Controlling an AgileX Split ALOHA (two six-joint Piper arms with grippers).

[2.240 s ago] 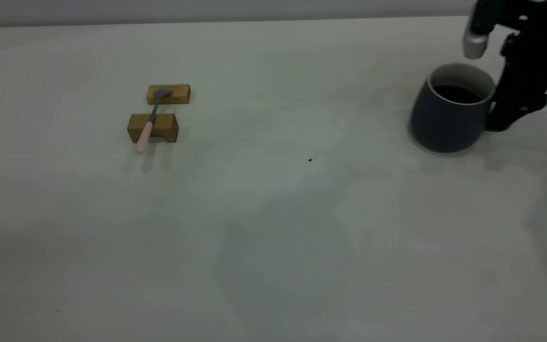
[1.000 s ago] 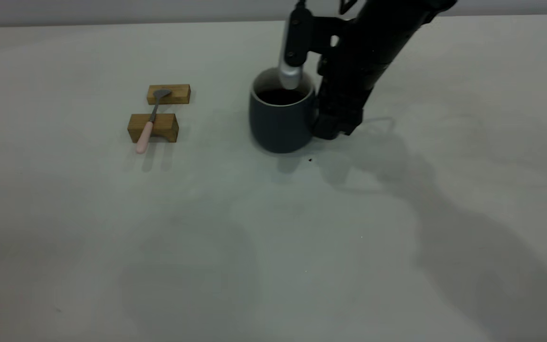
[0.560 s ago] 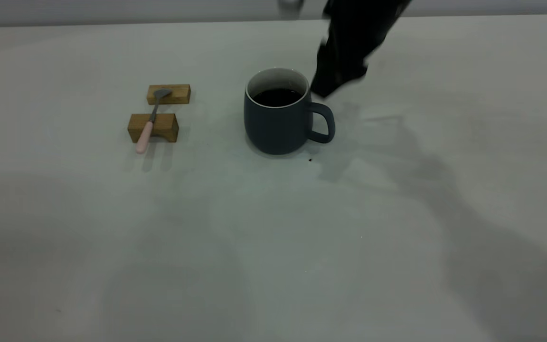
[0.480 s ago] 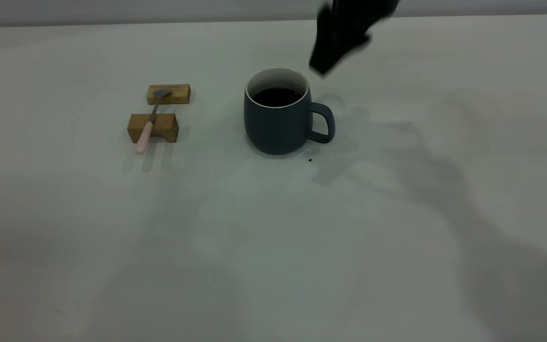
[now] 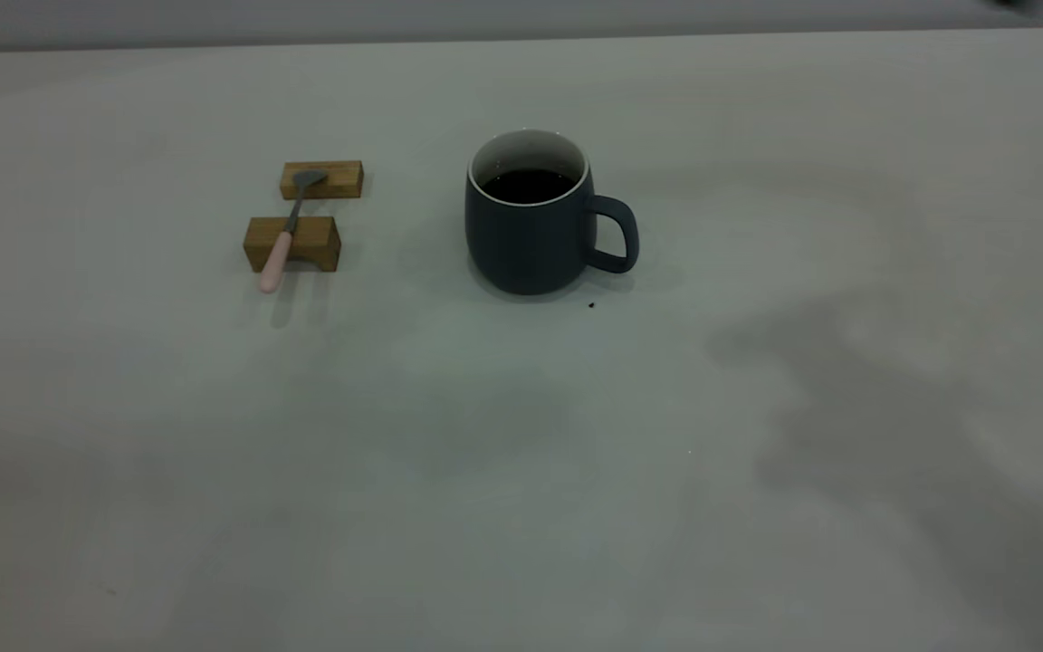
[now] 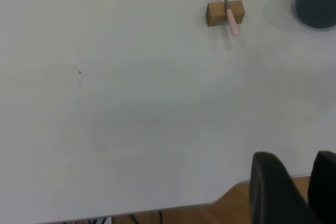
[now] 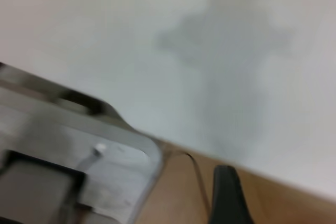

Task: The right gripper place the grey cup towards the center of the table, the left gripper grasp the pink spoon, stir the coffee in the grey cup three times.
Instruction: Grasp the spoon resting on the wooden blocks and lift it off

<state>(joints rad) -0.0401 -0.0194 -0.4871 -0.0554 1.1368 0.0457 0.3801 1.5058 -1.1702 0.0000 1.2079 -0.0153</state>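
The grey cup [image 5: 529, 226] stands upright near the middle of the table [image 5: 521, 471], handle to the right, with dark coffee [image 5: 529, 185] inside. Nothing holds it. The pink spoon [image 5: 279, 246] lies across two wooden blocks to the cup's left, pink handle toward the front. In the left wrist view the spoon [image 6: 230, 18] and the cup [image 6: 317, 3] are far off. My left gripper [image 6: 294, 157] hangs over the table's edge, open and empty. My right gripper [image 7: 226, 192] is back off the table, over its edge, with only one dark part of it showing.
Two wooden blocks [image 5: 293, 243] [image 5: 322, 179] carry the spoon. A tiny dark speck [image 5: 591, 305] lies just in front of the cup. A metal frame piece [image 7: 105, 156] sits beside the table edge in the right wrist view.
The right arm carried the cup from the far right to the middle, let go of it, then rose and drew back out of the exterior view. The spoon has not moved.
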